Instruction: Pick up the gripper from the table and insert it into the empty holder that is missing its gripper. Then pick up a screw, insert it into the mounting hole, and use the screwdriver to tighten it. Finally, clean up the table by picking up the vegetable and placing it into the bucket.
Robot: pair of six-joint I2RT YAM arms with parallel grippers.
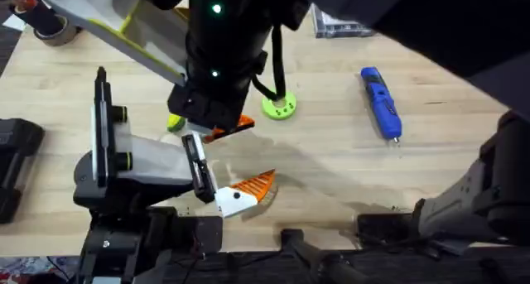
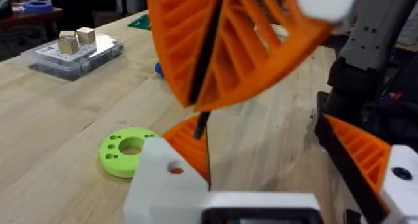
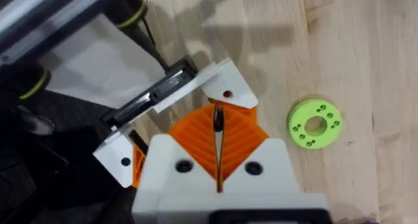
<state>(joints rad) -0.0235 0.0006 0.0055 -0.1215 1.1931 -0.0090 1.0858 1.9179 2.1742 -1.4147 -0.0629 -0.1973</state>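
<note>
The holder (image 1: 137,160) stands at the left, a grey body with a black rail (image 3: 153,96). One white gripper block with an orange tip (image 1: 242,193) sits at the rail's near end. A second block (image 3: 228,90), with a reddish hole, sits at the far end. My right gripper (image 3: 219,119) hovers just over that far block, shut on a thin dark screw (image 2: 201,123) that pokes out below its orange pads. My left gripper (image 2: 261,139) is open, its pads wide apart. The blue screwdriver (image 1: 381,102) lies at the right. The vegetable (image 1: 174,122) peeks out beside the right arm. The bucket is out of view.
A bright green disc with holes (image 1: 280,108) lies just behind the holder's far end. A clear box (image 1: 339,23) sits at the back, a tape roll (image 1: 54,27) at the back left and a black case (image 1: 12,164) at the left edge. The right arm crosses over the table's middle.
</note>
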